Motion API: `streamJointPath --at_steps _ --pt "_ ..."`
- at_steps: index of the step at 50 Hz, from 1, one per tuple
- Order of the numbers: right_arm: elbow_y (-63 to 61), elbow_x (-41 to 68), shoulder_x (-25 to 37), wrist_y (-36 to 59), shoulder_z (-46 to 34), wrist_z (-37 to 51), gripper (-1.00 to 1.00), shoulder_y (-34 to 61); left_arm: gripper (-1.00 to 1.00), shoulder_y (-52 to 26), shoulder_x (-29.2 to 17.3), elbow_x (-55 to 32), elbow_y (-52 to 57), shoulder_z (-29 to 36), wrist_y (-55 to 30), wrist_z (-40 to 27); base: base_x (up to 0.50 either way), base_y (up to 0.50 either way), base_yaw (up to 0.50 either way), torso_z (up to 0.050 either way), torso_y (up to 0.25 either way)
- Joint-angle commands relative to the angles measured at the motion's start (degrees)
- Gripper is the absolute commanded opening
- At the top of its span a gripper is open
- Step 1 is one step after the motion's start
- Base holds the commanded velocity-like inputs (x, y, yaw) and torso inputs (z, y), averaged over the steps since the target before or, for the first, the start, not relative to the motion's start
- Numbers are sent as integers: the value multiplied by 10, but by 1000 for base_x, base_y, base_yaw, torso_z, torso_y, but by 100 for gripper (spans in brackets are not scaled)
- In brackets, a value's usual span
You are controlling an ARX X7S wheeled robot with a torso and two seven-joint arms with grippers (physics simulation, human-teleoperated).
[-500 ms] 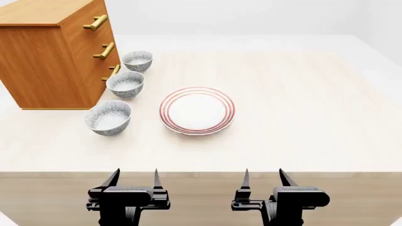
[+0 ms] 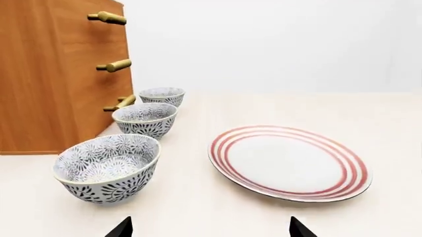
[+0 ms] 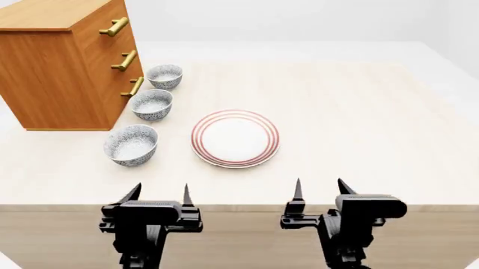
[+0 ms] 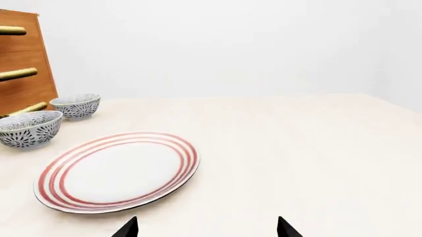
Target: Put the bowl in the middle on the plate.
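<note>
Clearly both black two-fingered grippers — left gripper (image 3: 158, 194) and right gripper (image 3: 321, 190) — hover at the table's near edge, jaws apart and empty. To reach well, the left should pass the nearest bowl and descend over the small grey-and-white speckled bowl (image 3: 152, 104) in the middle, beside the wooden drawer cabinet (image 3: 64, 64). Three bowls stand in line; one wide white red-ringed plate (image 3: 235, 138) lies right of them — well clear.

Both arms have come forward and up since half a second ago; the left pincer (image 3: 159, 194) and the right pincer (image 3: 321, 188) now reach with their tips over the table (image 3: 359, 123) edge — the right one slightly higher (its body tilted a little); jaws parted as before. The head view has shifted slightly too — bowls and plate sit a touch lower.
</note>
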Motion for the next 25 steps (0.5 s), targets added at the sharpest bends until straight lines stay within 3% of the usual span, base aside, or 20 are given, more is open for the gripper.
streamJointPath --at_steps 1,8,25 --pt "-183 32 43 242 -6 27 100 110 100 -103 -15 -29 175 -1 -219 -16 0 0 0 0 0" --pt "-164 67 33 198 12 5 100 83 100 -94 -25 -30 161 12 -205 -15 40 0 0 0 0" --pt "-155 61 43 200 -6 17 100 92 100 -94 -32 -42 148 16 -186 -26 500 0 0 0 0"
